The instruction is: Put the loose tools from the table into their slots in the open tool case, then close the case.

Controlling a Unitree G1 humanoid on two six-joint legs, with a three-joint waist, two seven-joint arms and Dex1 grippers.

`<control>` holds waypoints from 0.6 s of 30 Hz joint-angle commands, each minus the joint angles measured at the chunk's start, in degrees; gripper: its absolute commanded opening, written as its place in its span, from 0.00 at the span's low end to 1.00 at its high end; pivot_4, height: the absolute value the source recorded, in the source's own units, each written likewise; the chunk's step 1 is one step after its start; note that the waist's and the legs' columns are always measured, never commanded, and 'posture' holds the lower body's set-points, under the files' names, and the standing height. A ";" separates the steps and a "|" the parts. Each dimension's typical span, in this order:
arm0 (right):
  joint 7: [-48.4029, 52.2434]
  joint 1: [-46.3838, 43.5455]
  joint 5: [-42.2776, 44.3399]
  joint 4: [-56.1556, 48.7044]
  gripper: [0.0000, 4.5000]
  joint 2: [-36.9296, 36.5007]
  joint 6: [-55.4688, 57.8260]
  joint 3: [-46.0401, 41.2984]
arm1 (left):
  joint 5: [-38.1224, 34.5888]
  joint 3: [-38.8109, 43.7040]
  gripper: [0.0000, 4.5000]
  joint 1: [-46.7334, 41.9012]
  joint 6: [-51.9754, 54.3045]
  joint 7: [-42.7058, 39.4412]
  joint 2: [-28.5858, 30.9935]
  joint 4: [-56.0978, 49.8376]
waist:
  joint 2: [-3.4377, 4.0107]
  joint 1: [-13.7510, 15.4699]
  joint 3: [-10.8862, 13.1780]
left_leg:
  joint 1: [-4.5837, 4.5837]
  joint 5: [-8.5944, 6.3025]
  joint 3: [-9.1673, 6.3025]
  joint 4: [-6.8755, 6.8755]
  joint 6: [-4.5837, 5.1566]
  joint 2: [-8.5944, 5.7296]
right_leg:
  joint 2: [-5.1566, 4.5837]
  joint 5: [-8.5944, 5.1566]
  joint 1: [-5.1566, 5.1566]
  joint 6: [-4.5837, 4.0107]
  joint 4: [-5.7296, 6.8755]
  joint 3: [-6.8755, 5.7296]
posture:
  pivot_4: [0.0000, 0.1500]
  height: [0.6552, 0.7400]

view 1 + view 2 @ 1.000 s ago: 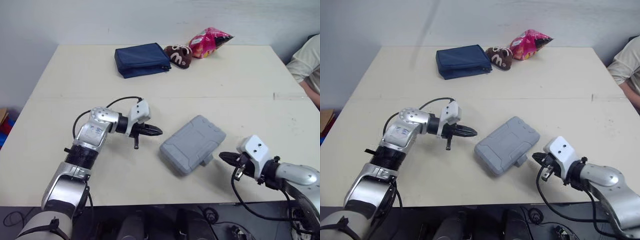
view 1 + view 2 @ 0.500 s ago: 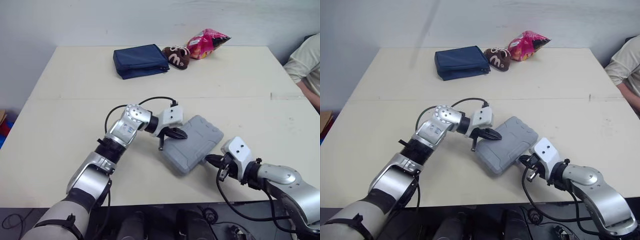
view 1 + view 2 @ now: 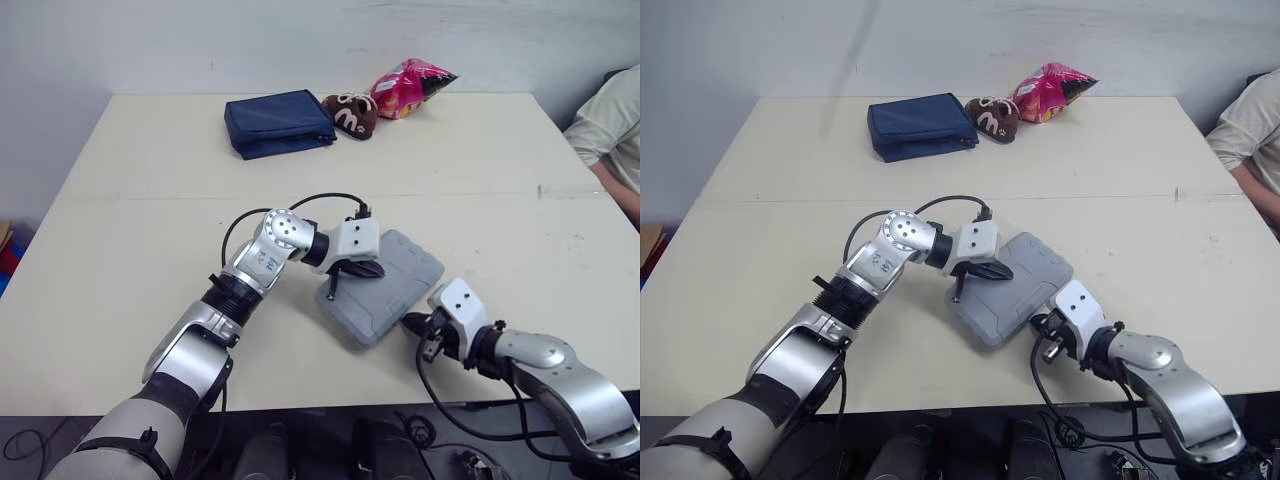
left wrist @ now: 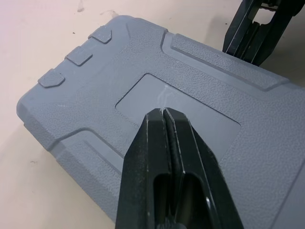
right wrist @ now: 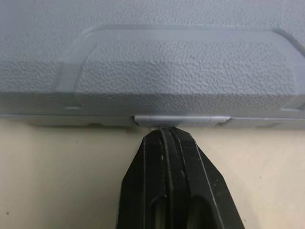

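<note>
The grey tool case [image 3: 395, 300] lies with its lid down in the middle of the table, turned at an angle. My left gripper [image 3: 374, 270] is shut, and its tips rest on the flat panel of the lid [image 4: 200, 71]. My right gripper [image 3: 411, 322] is also shut, with its tips against the small latch tab [image 5: 174, 119] on the case's near-right edge. In the left wrist view the right gripper [image 4: 255, 33] stands just beyond the case's far rim. No loose tools lie on the table.
A navy pouch [image 3: 280, 122], a brown shoe-like soft toy and a pink snack bag [image 3: 410, 85] lie at the back of the table. A person's sleeve [image 3: 608, 120] is at the right edge. The table's front edge runs close below the case.
My left gripper swung right from the bare table onto the case lid. My right gripper moved left up to the case's edge.
</note>
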 commanded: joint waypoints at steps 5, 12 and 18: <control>-0.33 -3.30 -3.27 2.45 0.00 4.67 -8.49 1.76 | 6.67 -6.02 0.01 3.88 -5.50 -0.83 -0.05 3.22 | -0.10 -1.01 -0.13 | 0.11 -0.01 0.05 -0.02 -0.03 0.07 | 0.02 -0.01 0.03 -0.03 0.03 0.07 | 1.00 0.93; 3.67 -1.65 -1.93 -1.49 0.00 0.09 -7.04 -2.24 | 6.46 -2.35 0.01 4.98 -4.33 0.68 1.68 1.79 | -0.07 -1.05 -0.29 | 0.16 -0.02 0.05 -0.06 -0.07 0.09 | 0.02 -0.04 0.06 -0.07 0.04 0.46 | 1.00 0.93; 23.41 5.88 16.31 -6.82 0.51 -14.23 -1.57 -25.92 | -14.84 14.81 0.44 11.65 17.92 -13.63 18.92 -19.63 | 0.19 -2.22 -0.03 | 0.11 -0.06 0.09 -0.16 -0.27 0.36 | 0.33 -0.10 -0.02 -0.19 0.13 0.46 | 1.00 0.93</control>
